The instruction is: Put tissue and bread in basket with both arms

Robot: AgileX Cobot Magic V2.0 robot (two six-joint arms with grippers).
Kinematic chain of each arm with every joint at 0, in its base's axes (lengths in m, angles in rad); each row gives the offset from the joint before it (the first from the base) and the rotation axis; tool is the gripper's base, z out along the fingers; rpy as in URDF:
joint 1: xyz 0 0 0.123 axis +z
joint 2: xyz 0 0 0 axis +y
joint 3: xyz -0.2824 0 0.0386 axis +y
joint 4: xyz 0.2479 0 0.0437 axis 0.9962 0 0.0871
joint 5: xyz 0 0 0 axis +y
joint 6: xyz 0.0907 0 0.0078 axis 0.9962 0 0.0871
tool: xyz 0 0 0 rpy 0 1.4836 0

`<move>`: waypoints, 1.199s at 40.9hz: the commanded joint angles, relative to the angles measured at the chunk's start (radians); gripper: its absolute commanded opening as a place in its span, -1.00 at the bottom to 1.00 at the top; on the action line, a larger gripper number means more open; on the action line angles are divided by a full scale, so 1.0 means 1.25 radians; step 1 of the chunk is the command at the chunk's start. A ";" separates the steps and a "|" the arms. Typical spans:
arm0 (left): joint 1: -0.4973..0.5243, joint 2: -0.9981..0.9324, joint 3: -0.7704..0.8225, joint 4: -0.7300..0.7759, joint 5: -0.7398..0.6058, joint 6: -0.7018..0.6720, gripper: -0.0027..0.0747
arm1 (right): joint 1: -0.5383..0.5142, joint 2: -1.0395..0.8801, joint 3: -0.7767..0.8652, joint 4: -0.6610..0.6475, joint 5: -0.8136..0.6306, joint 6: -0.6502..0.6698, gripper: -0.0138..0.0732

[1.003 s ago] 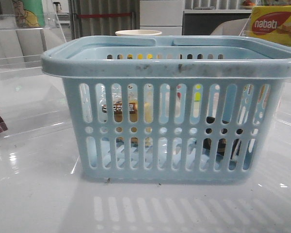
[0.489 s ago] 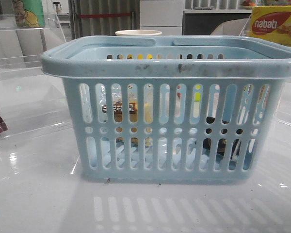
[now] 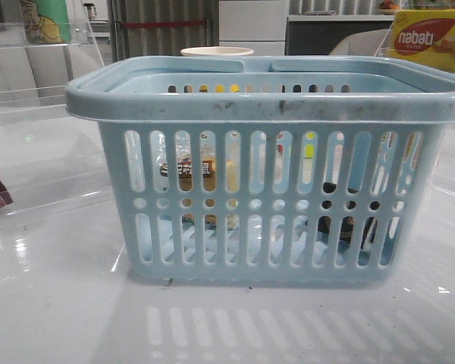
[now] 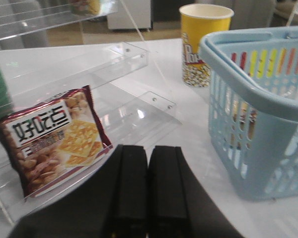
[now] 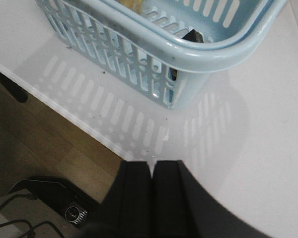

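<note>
The light blue basket (image 3: pixel 265 102) stands in the middle of the table. Through its slots I see the bread (image 3: pixel 186 170), wrapped with a dark band, inside at the left, and the dark tissue pack (image 3: pixel 324 227) inside at the lower right. The right wrist view shows the basket's corner (image 5: pixel 188 52) with a dark corner of the tissue (image 5: pixel 192 35) inside. My left gripper (image 4: pixel 149 148) is shut and empty, beside the basket (image 4: pixel 248 96). My right gripper (image 5: pixel 151 166) is shut and empty, over the table's front edge. Neither gripper shows in the front view.
A red snack pack (image 4: pixel 54 136) leans in a clear acrylic tray (image 4: pixel 139 99) left of the basket. A yellow popcorn cup (image 4: pixel 203 42) stands behind the basket. A yellow-red nabati box (image 3: pixel 432 38) sits at the back right. The floor shows below the table edge (image 5: pixel 84 124).
</note>
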 commanded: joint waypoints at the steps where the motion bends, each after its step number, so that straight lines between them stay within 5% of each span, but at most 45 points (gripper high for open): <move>1: 0.054 -0.052 0.031 -0.027 -0.113 -0.009 -0.69 | -0.004 -0.001 -0.020 -0.002 -0.046 0.000 -0.62; 8: 0.109 -0.126 0.087 -0.027 -0.142 -0.009 -0.69 | -0.004 -0.001 -0.020 -0.002 -0.046 0.000 -0.62; 18: 0.112 -0.144 0.204 -0.021 -0.369 -0.009 -0.69 | -0.004 -0.001 -0.020 -0.002 -0.045 0.000 -0.62; 49: 0.112 -0.144 0.203 -0.021 -0.323 0.013 -0.69 | -0.004 -0.001 -0.020 -0.002 -0.043 0.000 -0.62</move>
